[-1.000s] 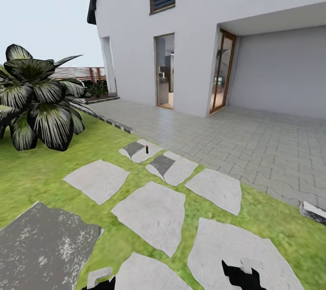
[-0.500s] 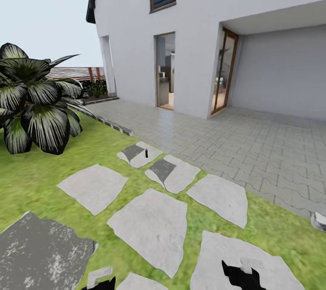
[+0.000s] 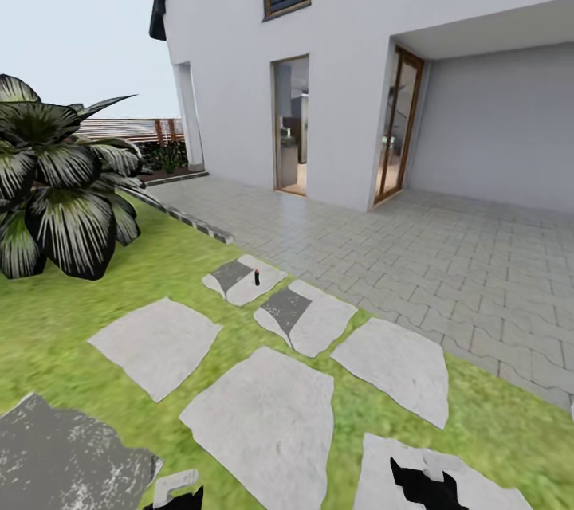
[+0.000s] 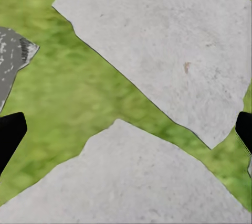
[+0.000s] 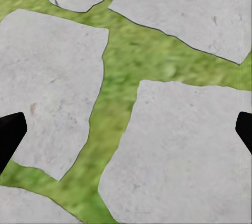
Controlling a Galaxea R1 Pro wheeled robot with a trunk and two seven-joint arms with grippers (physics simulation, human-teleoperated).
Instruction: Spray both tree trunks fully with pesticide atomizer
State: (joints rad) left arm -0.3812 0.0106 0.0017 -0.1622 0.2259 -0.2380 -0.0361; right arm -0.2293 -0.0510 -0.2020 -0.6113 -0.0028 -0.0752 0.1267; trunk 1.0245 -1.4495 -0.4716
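2 grippers low at the near edge, left gripper (image 4: 126, 137) and right gripper (image 5: 126, 135) both spread wide, empty, over stepping stones (image 3: 267, 414). Farther ahead, pesticide atomizer (image 3: 257, 278) upright on far stone; best approached straight, stopping just short.

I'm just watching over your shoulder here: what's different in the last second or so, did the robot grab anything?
Nothing was grabbed or let go. The whole head view has shifted, so the camera moved, not the garden: the stepping stones and palm slid down and leftward in the picture. The small dark atomizer stands on the same far stone. Both grippers, left and right, sit at the bottom edge as before, wide open and empty.
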